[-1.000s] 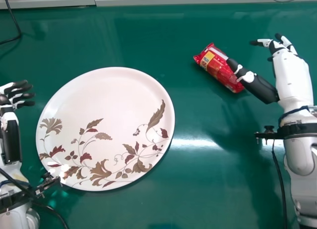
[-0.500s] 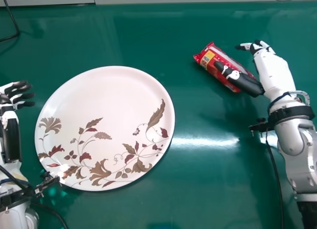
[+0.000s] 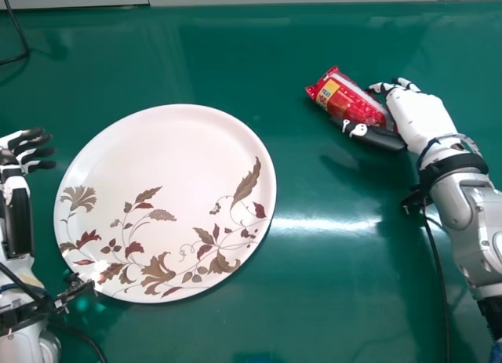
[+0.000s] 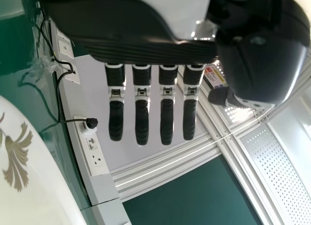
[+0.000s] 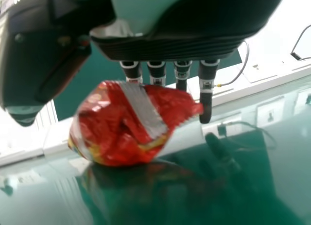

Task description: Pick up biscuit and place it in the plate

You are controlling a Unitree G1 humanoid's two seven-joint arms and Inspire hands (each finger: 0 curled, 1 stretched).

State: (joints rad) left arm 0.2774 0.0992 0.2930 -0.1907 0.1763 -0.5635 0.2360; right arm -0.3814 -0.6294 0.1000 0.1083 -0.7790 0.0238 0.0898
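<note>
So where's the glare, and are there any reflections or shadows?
Head view: bright streak on the green table beside the plate, soft shadow below the right robot hand; right wrist view: biscuit packet mirrored in the glossy table.

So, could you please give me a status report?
Left hand open, away from biscuit. Right hand open, astride biscuit on table. No obstacle seen between biscuit and plate.

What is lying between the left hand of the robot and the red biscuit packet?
In the head view, the white plate lies between the left hand and the biscuit packet, with green table on either side.
</note>
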